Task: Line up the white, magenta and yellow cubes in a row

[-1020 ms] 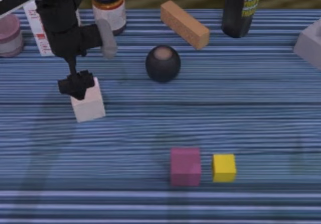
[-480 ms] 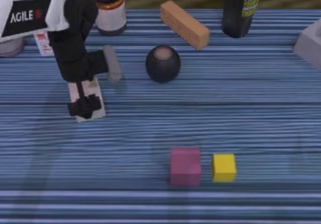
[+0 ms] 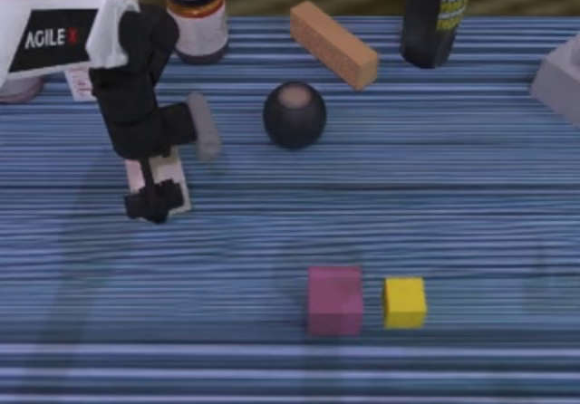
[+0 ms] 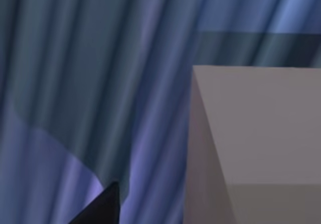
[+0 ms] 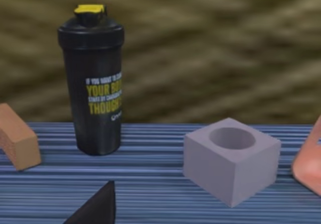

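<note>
The white cube (image 3: 178, 191) sits at the table's left, mostly covered by my left gripper (image 3: 154, 197), which hangs open right over it. In the left wrist view the white cube (image 4: 256, 133) fills one side, and one dark fingertip (image 4: 106, 209) stands apart from its side face. The magenta cube (image 3: 334, 300) and the yellow cube (image 3: 404, 302) rest side by side near the front, a small gap between them. My right arm is out of the top view; its wrist view shows one dark fingertip (image 5: 100, 209) above the table's far right.
A black ball (image 3: 294, 114) lies behind the cubes. Along the back stand a jar (image 3: 195, 14), a tan oblong block (image 3: 333, 43), a black shaker bottle (image 3: 437, 14) and a grey block (image 3: 560, 78) with a round hole (image 5: 230, 158).
My left gripper has moved from the white cube's far edge forward over the cube and come down around it. The cubes have not moved.
</note>
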Controlling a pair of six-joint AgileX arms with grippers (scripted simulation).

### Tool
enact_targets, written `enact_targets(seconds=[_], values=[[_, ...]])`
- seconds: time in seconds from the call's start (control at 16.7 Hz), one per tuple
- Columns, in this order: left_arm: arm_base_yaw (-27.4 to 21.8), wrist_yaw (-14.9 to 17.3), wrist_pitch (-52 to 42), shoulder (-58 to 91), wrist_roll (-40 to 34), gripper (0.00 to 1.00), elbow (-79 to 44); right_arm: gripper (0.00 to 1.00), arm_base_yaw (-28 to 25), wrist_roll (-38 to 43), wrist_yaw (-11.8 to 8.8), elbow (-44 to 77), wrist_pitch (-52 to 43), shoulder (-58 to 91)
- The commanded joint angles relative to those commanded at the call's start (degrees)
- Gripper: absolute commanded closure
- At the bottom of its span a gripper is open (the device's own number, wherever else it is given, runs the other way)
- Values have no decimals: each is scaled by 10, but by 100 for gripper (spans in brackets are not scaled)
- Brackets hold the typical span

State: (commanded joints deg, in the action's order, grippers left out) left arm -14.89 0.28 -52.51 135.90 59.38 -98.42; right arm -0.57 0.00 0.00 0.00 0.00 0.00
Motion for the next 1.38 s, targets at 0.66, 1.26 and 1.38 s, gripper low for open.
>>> enact_targets(seconds=[0.66, 1.26, 1.38], values=[[0, 0, 0, 0, 0, 98, 0, 0, 0, 0, 0, 0, 0, 0], [1, 2, -8, -9, -2, 100, 0, 0, 0, 0, 0, 0, 0, 0], [2, 2, -30, -15, -1, 100, -16, 0, 0, 0, 0, 0, 0, 0]])
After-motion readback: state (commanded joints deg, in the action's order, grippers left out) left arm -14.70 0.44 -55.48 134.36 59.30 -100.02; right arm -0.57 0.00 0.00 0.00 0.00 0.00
